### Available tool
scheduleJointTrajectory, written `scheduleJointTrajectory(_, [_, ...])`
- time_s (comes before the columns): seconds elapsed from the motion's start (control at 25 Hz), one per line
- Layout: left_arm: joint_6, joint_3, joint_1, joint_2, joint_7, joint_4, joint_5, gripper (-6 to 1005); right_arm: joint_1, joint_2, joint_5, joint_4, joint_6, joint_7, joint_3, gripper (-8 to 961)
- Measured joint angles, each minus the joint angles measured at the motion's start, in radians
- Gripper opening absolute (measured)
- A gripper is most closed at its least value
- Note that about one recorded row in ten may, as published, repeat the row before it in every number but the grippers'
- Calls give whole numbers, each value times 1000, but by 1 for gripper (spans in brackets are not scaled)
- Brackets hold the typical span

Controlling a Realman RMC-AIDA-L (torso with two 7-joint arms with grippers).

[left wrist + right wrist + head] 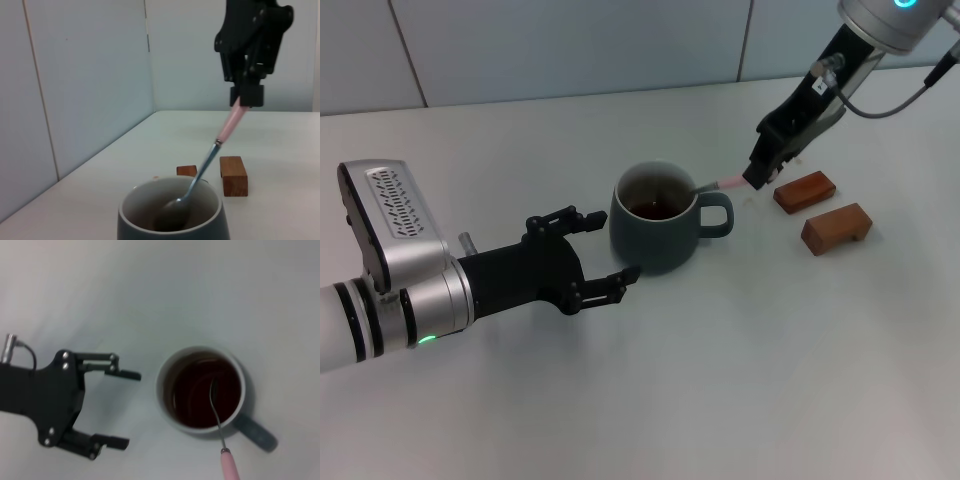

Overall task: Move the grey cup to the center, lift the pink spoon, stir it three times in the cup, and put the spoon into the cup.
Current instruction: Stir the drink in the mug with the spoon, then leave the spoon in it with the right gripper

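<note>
Grey cup [658,219] upright on the white table [740,380], roughly mid-scene, handle turned toward the wooden blocks [823,211]. Dark brown residue or liquid visible inside.

Pink spoon [718,184] pinched at its pink handle end by the right gripper [760,176], jaws closed on it. Stem slanted down over the rim just above the cup handle, metal bowl inside the cup; left wrist view shows the bowl [176,206] not far below the rim.

Left gripper [592,252] spread open just beside the cup wall on the side away from the handle, fingers apart from the cup, nothing held.

Handling notes:
- Spoon: thin, light, stiff metal stem; smooth handle likely slippery. Grip far out on the handle end gives reach into the cup but allows pivoting if the bowl drags on the wall. Likely best kept there, with a small stir radius.
- Cup: ceramic, probably fairly heavy, rigid, chip-prone. Glazed rounded wall likely slick; best hold judged across the body from the side.
- Risk: sideways spoon push on the rim could slide or tip the cup, as the left gripper is not bracing it.

Step judged: stirring phase, or just ahead of release into the cup.
</note>
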Motion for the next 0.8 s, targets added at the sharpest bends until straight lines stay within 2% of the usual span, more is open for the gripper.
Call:
scheduleJointTrajectory(0.04, [0, 0, 0, 0, 0, 0, 0, 805, 0, 0, 0, 0, 0, 0, 0, 114])
scheduleJointTrajectory(0.16, [0, 0, 0, 0, 0, 0, 0, 805, 8, 19, 12, -9, -14, -3, 6, 114])
scheduleJointTrajectory(0.28, [0, 1, 0, 0, 0, -1, 0, 805, 12, 23, 17, -11, 9, -4, 7, 114])
scheduleJointTrajectory(0.48, [0, 3, 0, 0, 0, -2, 0, 805, 15, 18, 12, -11, 52, -8, 2, 115])
scheduleJointTrajectory(0.6, [0, 2, 0, 0, 0, -2, 0, 805, 6, 6, -10, -10, 60, -7, 3, 115])
scheduleJointTrajectory(0.76, [0, 3, 0, 0, 0, -2, 0, 805, 2, 4, -10, -9, 30, -6, 7, 115])
scheduleJointTrajectory(0.8, [0, 4, 0, 0, 0, -2, 0, 805, 2, 10, 4, -10, 9, -10, 9, 114])
